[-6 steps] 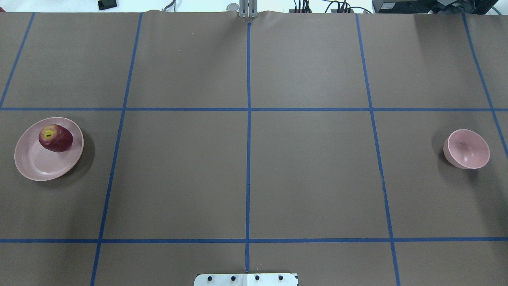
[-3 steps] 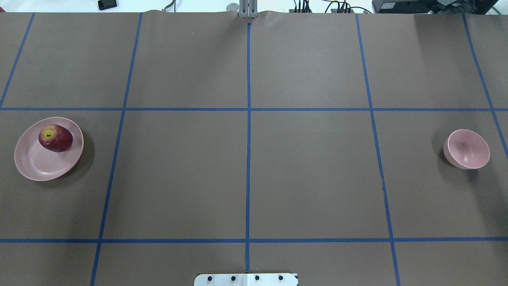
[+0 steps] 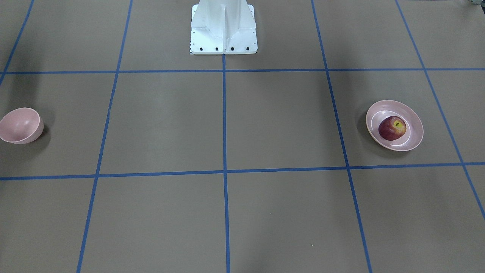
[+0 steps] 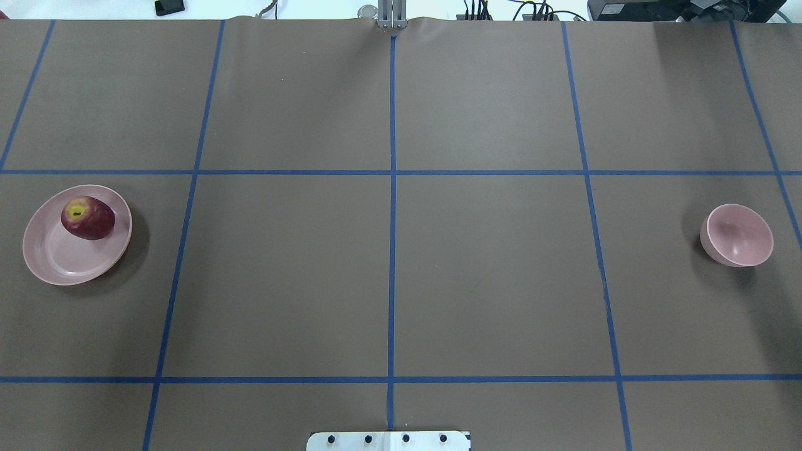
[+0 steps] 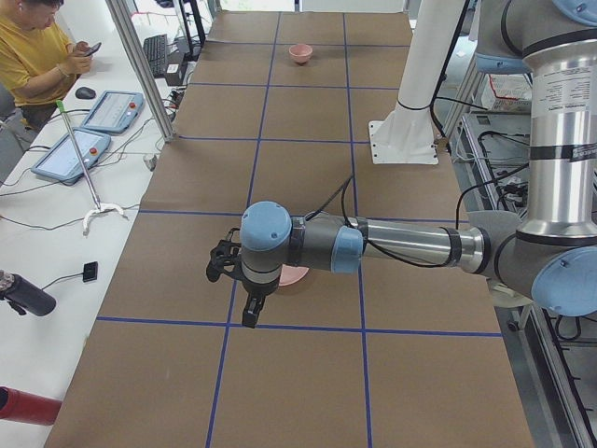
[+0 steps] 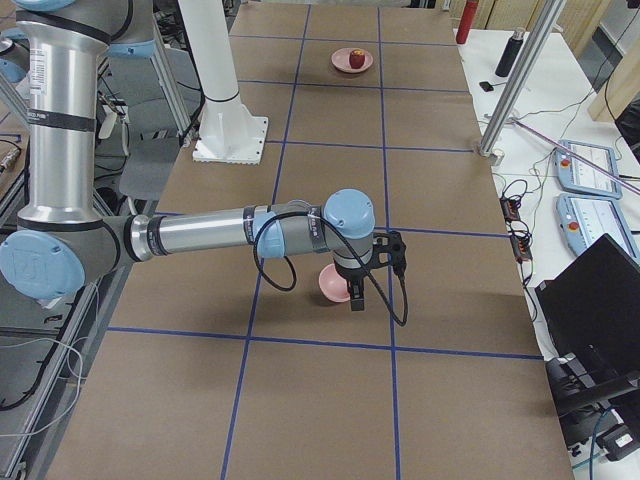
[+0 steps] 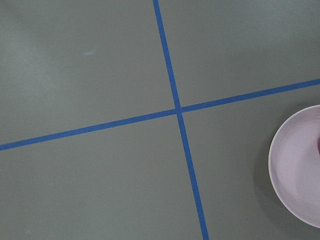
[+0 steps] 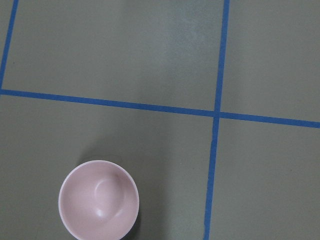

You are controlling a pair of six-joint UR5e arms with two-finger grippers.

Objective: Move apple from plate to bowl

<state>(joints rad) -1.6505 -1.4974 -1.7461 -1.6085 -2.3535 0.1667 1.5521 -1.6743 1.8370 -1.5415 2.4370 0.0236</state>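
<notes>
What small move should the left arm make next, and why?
Probably shift the left arm sideways until its jaws hang over the apple. The apple lies on the plate, the bowl is empty, and the left wrist view shows only part of the plate at its edge, so the jaws seem beside it.

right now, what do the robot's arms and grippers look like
Both arms match: the left arm and right arm are silver metal tubes joined by dark grey housings with light blue round caps. A black cable loops beside each wrist and leads to a black two-finger gripper, the left gripper and right gripper.
</notes>
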